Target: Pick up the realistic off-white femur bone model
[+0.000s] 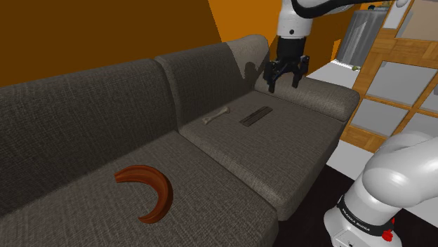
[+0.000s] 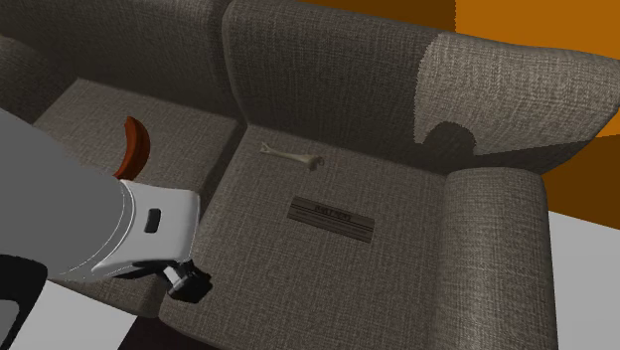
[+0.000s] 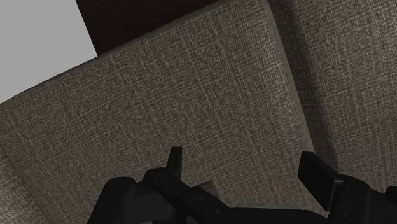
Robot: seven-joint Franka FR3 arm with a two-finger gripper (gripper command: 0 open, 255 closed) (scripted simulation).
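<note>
The off-white femur bone (image 1: 216,116) lies flat on the sofa's seat cushion (image 1: 281,158), close to the backrest; in the second exterior view the bone (image 2: 292,155) rests near the seam between the two seat cushions. My black gripper (image 1: 284,80) hangs open in the air above the seat cushion, well to the shoulder view's right of the bone and higher than it. In the wrist view the two fingers (image 3: 175,160) stand wide apart with nothing between them, over the seat cushion fabric (image 3: 191,95).
A dark flat slab (image 1: 255,116) lies on the same cushion between the bone and the gripper, also visible as the slab (image 2: 332,220). A brown curved object (image 1: 147,191) sits on the other seat cushion. The backrest (image 1: 203,77) rises right behind the bone.
</note>
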